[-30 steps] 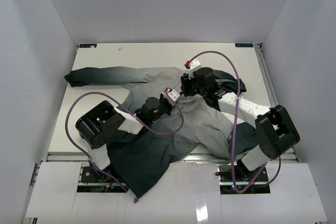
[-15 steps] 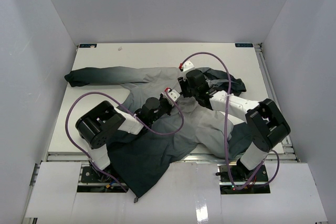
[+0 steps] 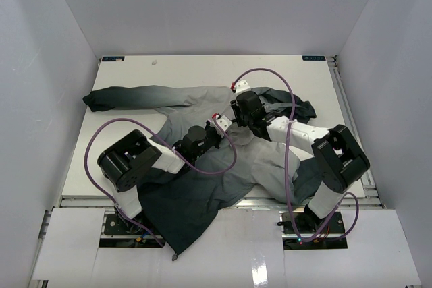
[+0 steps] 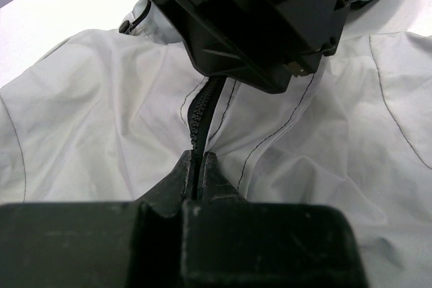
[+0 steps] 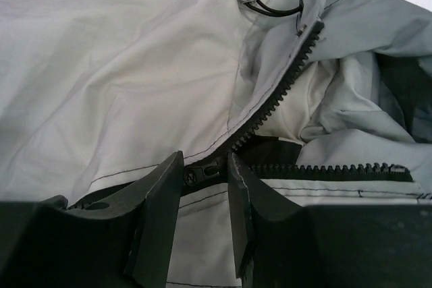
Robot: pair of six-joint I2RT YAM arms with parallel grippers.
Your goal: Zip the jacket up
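The jacket (image 3: pixel 260 160) lay spread face up on the counter (image 3: pixel 189 69), one sleeve stretched out to the left and its dark hem hanging over the near edge. Its zipper (image 4: pixel 200 109) was joined through the chest, but above the slider (image 5: pixel 202 172) the two rows of teeth split apart toward the collar. The main risk was probably a poor hold on that small slider: if the right jaws met on fabric or teeth instead of the pull, they would likely slip off or drag the loose cloth into a bunch. Slack lining beside the open teeth could also snag in the slider, and if the lower anchor gave way the whole front would ride up rather than zip. The left jaws were clenched on the joined zipper line just below the right arm's wrist, pinning it. The right jaws stood partly open, one on each side of the slider, close beside it but not visibly pinching it.
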